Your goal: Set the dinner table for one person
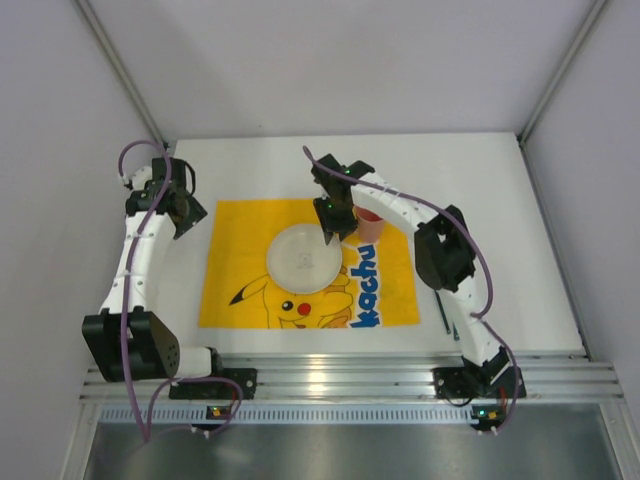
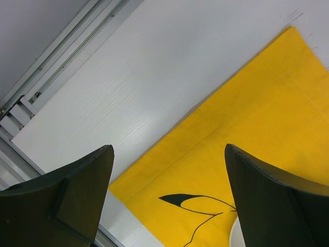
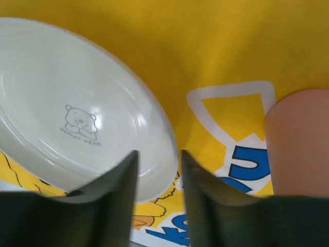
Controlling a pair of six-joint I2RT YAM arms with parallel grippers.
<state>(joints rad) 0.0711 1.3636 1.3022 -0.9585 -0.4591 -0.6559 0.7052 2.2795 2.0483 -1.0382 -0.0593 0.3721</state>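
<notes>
The table (image 1: 500, 180) spreads out from the rail (image 1: 340, 380) at its near edge and carries the mat (image 1: 240, 230). The plate (image 1: 295, 262) sits mid-mat, with the cup (image 1: 371, 225) just beside its right rim. The right end effector (image 3: 158, 154) straddles that rim, narrowly parted and pinching nothing. Farther left, the left end effector (image 2: 168, 149) is spread wide and empty. The likely risk is that closing off-centre or pulling sideways shoves the plate into the cup, tips it, or rucks the mat.

The dinner table (image 1: 520, 190) is a flat, white, level rectangular top.
</notes>
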